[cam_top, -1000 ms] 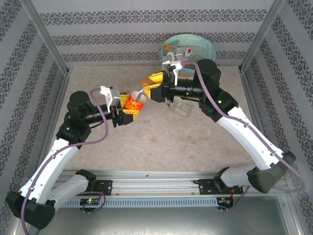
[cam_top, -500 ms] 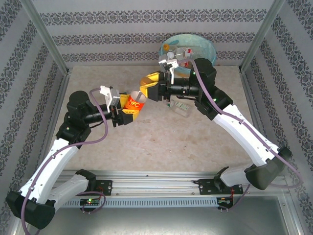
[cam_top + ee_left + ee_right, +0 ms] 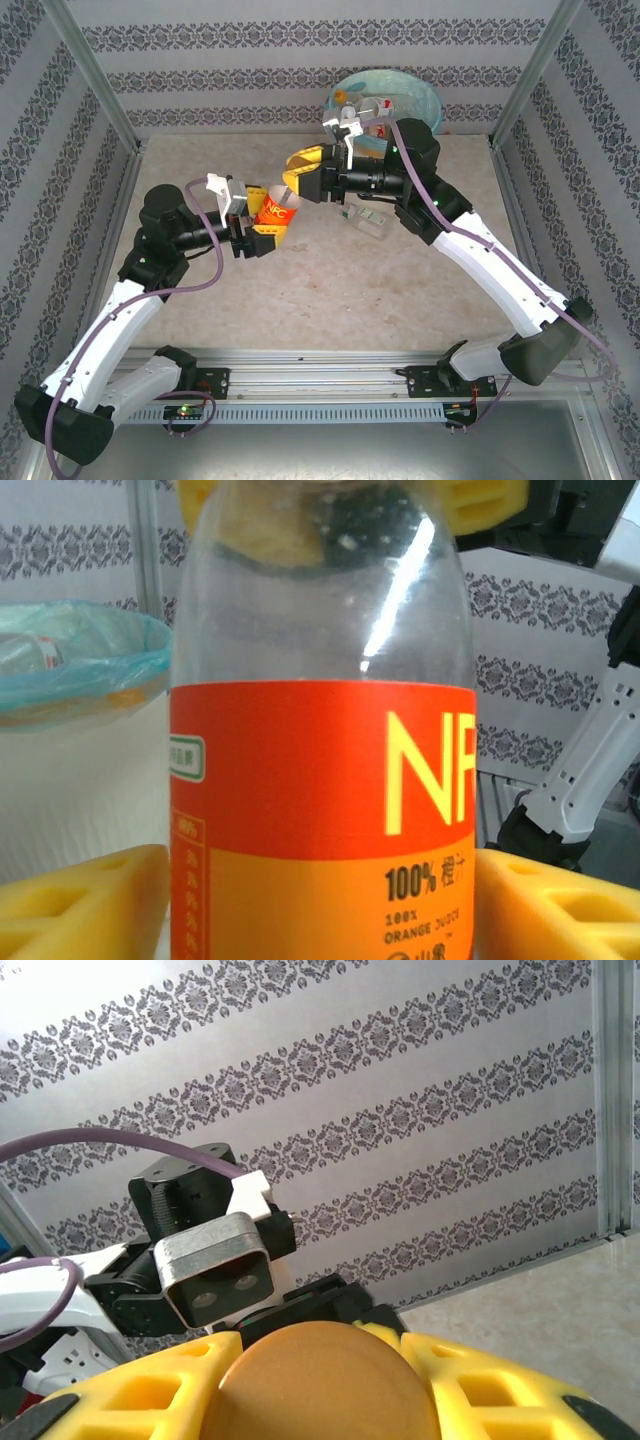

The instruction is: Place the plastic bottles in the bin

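Plastic bottle point(image 3: 276, 211): clear, orange and red label, lying aslant between your two pincers over the middle of the worktop point(image 3: 320, 300), outside the bin.

1. Right pincer point(image 3: 295, 178): pinching the top end of the plastic bottle. In the right wrist view its yellow fingers point(image 3: 150, 1390) sit flush on either side of a rounded tan-orange end. You cannot tell whether that end is a cap, as the fingers cover its sides.

2. Left pincer point(image 3: 268, 218): set about the labelled body. In the left wrist view a yellow finger point(image 3: 85, 900) stands at each edge of the label. You cannot tell whether they press on it or merely flank it.

3. Label: large yellow letters run off the right edge, and small print reads "100%" and "orange juice". The bottle's base is cut off by the frame's lower edge.

4. Second bottle point(image 3: 367, 220): clear, lying on the worktop just beside the right forearm and partly under it. Its label is too small to read.

5. Bin point(image 3: 432, 95): round, lined with a teal bag, at the far edge of the worktop behind the right arm, well apart from the held bottle.

6. Binned bottles point(image 3: 372, 105): several lie inside. The arm crosses the near rim, so you cannot count them.
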